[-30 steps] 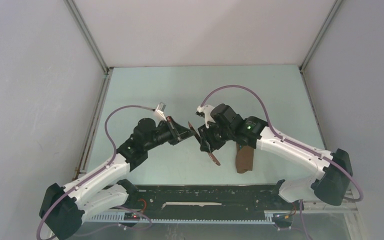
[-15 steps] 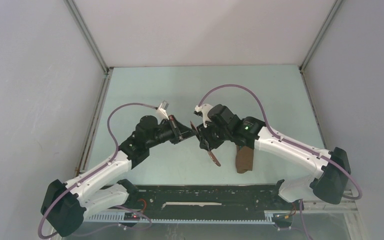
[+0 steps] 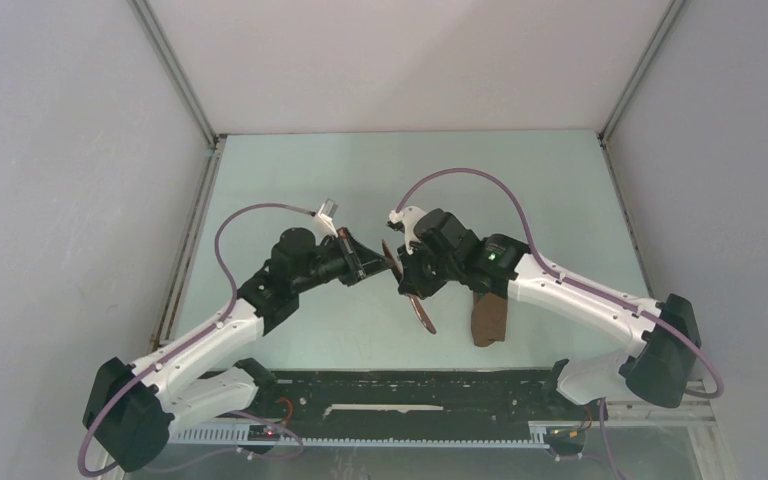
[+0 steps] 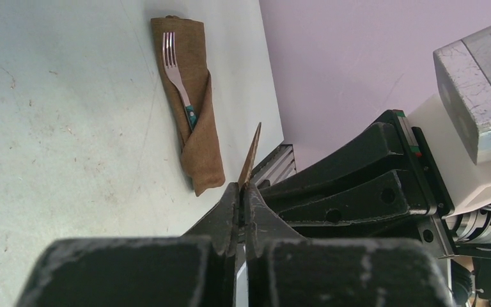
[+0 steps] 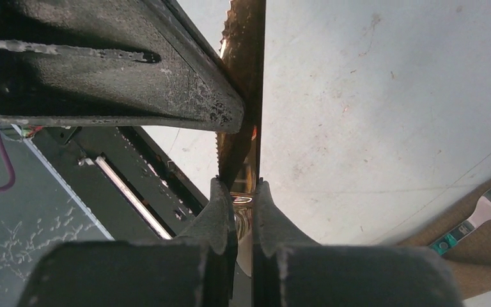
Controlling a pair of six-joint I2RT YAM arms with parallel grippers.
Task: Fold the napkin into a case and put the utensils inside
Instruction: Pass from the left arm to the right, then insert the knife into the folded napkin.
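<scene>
Two robot arms meet over the middle of the pale green table (image 3: 290,180). The left gripper (image 3: 378,262) and the right gripper (image 3: 410,288) both pinch the same thing, a thin reddish-brown knife with tiny teeth along one side (image 3: 422,312). The knife is up in the air between them. One end pokes out below the right gripper, toward the near edge.

From the left wrist, the left gripper (image 4: 241,195) has its jaws squeezed tight on the knife (image 4: 251,153). The knife looks like a thin sliver seen from the side. The black body of the right gripper is just beside it.

From the right wrist, the right gripper (image 5: 243,192) also has its jaws closed on the knife (image 5: 246,96). A black finger (image 5: 134,70) of the left gripper presses on the flat of the knife a bit further along.

The narrow dark brown cloth case (image 3: 490,318) lies flat on the table under the right arm, close to the near edge. A silver fork (image 4: 178,73) is tucked inside the case (image 4: 201,147). Its prongs stick out of the open end, and a bit of blue-green handle peeks from the fold.
</scene>
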